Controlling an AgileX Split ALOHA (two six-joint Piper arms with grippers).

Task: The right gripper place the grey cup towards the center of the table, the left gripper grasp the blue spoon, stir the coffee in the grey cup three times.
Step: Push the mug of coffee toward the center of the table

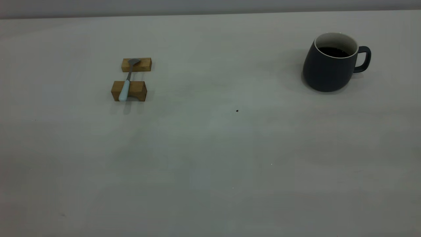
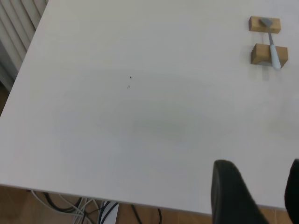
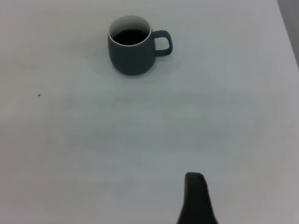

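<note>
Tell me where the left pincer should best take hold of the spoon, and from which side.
Probably from above, on the pale blue handle of the spoon. It bridges two wooden blocks, bowl on the far block and handle across the near one, so it sits raised off the table with space beneath. Closing across the narrow handle looks easiest.

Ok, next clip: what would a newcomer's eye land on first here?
Most likely the grey cup standing far right on the table, with dark coffee inside and its handle turned outward. Then the blue spoon at left, bridging two wooden blocks. Neither gripper is near them.
</note>
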